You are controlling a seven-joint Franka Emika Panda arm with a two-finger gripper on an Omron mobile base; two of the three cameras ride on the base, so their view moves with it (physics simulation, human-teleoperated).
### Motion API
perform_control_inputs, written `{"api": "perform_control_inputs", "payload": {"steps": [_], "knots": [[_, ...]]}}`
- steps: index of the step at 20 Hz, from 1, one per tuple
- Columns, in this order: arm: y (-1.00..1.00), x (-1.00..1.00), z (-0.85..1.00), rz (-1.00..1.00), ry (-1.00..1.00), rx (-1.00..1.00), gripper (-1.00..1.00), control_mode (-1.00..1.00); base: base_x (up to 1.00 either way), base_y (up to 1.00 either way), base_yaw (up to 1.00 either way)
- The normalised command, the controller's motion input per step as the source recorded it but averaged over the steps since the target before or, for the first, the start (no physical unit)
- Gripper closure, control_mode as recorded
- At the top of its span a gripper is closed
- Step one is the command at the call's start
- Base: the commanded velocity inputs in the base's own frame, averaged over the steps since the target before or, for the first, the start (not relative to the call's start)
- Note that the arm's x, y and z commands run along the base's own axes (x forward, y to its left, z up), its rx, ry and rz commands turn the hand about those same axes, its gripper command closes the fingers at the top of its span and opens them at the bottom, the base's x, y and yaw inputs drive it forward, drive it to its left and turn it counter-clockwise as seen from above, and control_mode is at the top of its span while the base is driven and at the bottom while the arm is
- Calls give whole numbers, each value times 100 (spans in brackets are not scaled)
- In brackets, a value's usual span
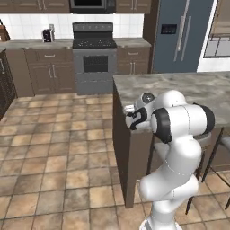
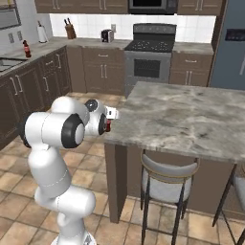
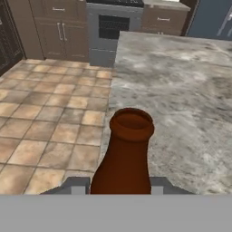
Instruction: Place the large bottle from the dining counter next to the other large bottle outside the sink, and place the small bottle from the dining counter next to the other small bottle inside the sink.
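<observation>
End effector (image 3: 120, 188) pinching the small bottle (image 3: 124, 156) high on its body; the fingers (image 3: 74, 185) show on either side of the brown glass in the hand view. Neck and open mouth point up, in view of the camera, and the grip sits near the shoulder.

Position: I'm holding it at the near corner of the dining surface (image 2: 191, 115), just off the stone edge and over the tiled floor (image 3: 50, 118). A bit of red at the hand (image 2: 107, 126) in the right base view is probably the label.

Still to reach: the sink (image 2: 7, 62) far left on the wall surface, with a large bottle (image 2: 27, 49) standing beside it.

Risks, as I judge them:
- High grip, body hanging below: a fast swing or a base start could lever the bottle out.
- Any slip here means a drop onto tile.
- Turning left, the body may clip the stone corner.
</observation>
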Motion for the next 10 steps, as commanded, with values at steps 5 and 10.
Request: {"api": "perform_control_inputs", "payload": {"steps": [5, 10], "knots": [[0, 0, 0, 0, 0, 0, 100, 100, 7, 76, 0], [0, 0, 0, 0, 0, 0, 100, 100, 13, 69, 0]]}}
